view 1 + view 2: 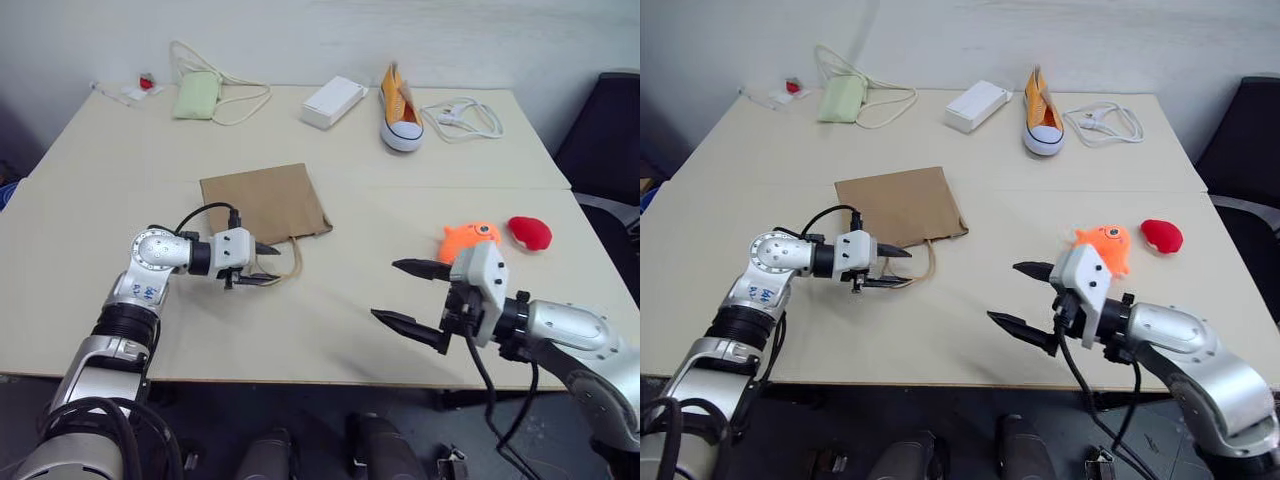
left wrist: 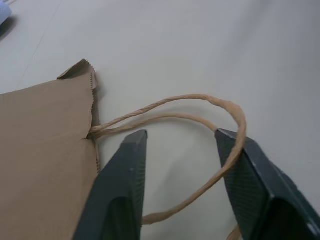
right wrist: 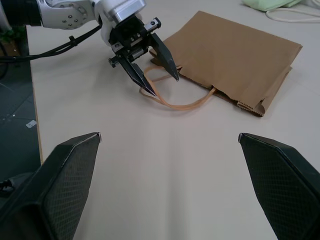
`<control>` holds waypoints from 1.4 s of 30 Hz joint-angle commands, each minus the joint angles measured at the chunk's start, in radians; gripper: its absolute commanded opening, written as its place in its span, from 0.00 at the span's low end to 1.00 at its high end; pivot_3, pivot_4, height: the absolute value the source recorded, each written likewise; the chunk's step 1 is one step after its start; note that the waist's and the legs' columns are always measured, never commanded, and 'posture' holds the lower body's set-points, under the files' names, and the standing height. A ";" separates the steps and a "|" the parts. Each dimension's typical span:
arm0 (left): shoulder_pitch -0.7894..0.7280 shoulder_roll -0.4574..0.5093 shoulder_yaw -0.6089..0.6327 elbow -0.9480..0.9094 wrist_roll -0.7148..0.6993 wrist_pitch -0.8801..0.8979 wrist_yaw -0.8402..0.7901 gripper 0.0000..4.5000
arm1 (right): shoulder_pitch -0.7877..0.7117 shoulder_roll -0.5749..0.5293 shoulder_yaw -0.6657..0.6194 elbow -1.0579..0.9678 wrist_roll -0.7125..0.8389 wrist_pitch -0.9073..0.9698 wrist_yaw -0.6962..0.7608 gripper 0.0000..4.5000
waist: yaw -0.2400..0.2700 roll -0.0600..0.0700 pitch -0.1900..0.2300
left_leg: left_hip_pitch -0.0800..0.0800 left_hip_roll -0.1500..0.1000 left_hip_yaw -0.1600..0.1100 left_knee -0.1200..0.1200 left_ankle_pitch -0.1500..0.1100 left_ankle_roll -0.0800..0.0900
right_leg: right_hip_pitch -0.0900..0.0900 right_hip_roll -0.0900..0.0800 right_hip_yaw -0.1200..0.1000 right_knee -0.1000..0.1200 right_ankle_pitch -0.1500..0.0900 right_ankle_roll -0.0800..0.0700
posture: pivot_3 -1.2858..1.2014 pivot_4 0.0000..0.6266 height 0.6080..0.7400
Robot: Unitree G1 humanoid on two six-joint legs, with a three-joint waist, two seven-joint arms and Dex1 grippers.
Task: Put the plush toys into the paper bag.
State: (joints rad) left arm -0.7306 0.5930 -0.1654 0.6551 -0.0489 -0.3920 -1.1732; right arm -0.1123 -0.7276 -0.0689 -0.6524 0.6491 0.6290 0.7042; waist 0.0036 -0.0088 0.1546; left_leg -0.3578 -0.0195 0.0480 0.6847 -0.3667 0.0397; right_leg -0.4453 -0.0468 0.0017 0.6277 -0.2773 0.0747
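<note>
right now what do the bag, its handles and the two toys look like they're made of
The paper bag looks like matte brown kraft paper: flat, creased, with a zigzag-cut edge at its mouth. Its handles look like twisted paper cord, the spiral strands showing. The orange fish toy and the red toy look like soft plush fabric, rounded and dull, though the fibre itself cannot be told.

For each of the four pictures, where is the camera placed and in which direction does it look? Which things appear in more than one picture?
Left eye view: head camera, looking down over the table; both arms show.
Right eye view: same scene.
Left wrist view: along the left gripper, fingers astride the paper bag handles.
Right wrist view: between the open right gripper fingers, toward the bag and left gripper.
Shared: bag and left gripper show in all four views.
</note>
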 commanded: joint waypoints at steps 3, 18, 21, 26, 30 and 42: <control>0.006 -0.030 0.027 -0.009 -0.029 0.011 0.016 0.06 | -0.017 0.035 0.006 -0.001 -0.018 -0.023 -0.022 1.00 | 0.002 0.000 0.000 | 0.000 0.000 0.000 0.000 0.000 0.000 | 0.000 0.000 0.000 0.000 0.000 0.000 | 0.52 0.24 1.00; -0.002 -0.196 0.173 -0.546 -0.505 0.936 0.173 0.00 | 0.104 0.163 -0.345 0.049 -0.045 0.101 -0.399 1.00 | 0.016 0.000 -0.001 | -0.005 0.000 -0.006 0.007 -0.001 0.001 | 0.000 0.000 -0.002 0.001 0.001 0.001 | 0.52 0.24 1.00; -0.005 -0.202 0.182 -0.562 -0.515 0.967 0.187 0.00 | 0.045 0.191 -0.345 0.115 -0.080 0.106 -0.469 1.00 | 0.008 0.000 -0.001 | -0.004 0.000 -0.006 0.007 0.000 0.000 | 0.000 0.000 -0.001 0.002 0.001 0.001 | 0.52 0.24 1.00; -0.031 -0.200 0.189 -0.584 -0.539 1.002 0.182 0.00 | 0.004 0.183 -0.218 0.090 -0.068 0.072 -0.361 1.00 | -0.002 0.002 -0.001 | -0.004 0.000 -0.006 0.007 0.000 -0.001 | 0.000 0.001 -0.001 0.002 0.001 0.001 | 0.52 0.24 1.00; -0.059 -0.193 0.181 -0.586 -0.539 1.001 0.163 0.00 | -0.051 0.188 -0.044 0.117 -0.092 0.070 -0.278 0.86 | -0.005 0.002 -0.001 | -0.004 0.000 -0.006 0.007 0.000 -0.001 | 0.000 0.001 -0.001 0.002 0.001 0.001 | 0.52 0.24 1.00; -0.089 -0.167 0.149 -0.675 -0.568 1.055 0.102 0.00 | -0.423 0.359 0.311 0.541 -0.304 -0.078 -0.108 0.00 | -0.007 0.002 0.000 | -0.008 0.000 -0.010 0.010 0.000 -0.001 | -0.001 0.001 -0.005 0.001 0.001 0.001 | 0.52 0.24 1.00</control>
State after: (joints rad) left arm -0.8078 0.4249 -0.0193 0.0326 -0.5966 0.6648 -1.0710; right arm -0.5166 -0.3800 0.2275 -0.1309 0.3606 0.5778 0.5677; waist -0.0034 -0.0065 0.1542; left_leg -0.3680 -0.0198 0.0369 0.6961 -0.3665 0.0391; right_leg -0.4473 -0.0462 -0.0043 0.6289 -0.2765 0.0759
